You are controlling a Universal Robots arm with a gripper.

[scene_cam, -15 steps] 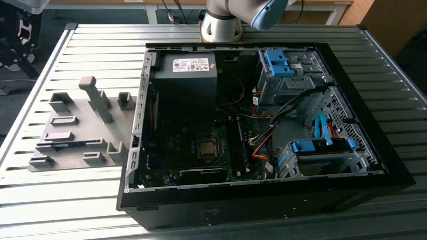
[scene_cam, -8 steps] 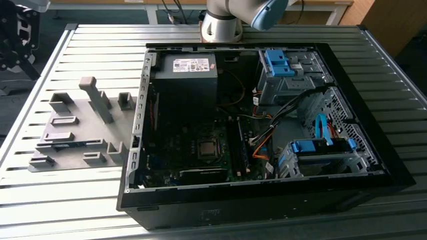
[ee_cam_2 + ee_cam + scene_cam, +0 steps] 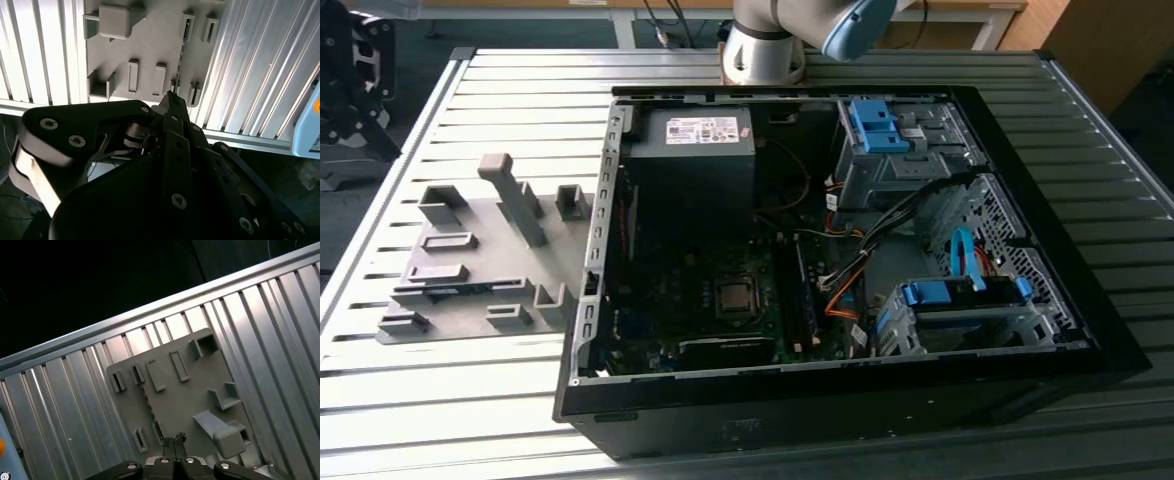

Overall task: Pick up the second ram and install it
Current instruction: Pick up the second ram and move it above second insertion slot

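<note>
Tool (image 3: 174, 441): fingertips pressed together with nothing between them, hanging above the grey fixture (image 3: 464, 262), in both wrist views.
Second ram (image 3: 151, 412): thin stick on edge in a slot of the fixture, just beside the tool tip and apart from it.
Fixture: on the slatted counter (image 3: 520, 90), beside the open computer case (image 3: 854, 425).
Progress: early; judged not yet picked up, with grasp and install both left.
</note>
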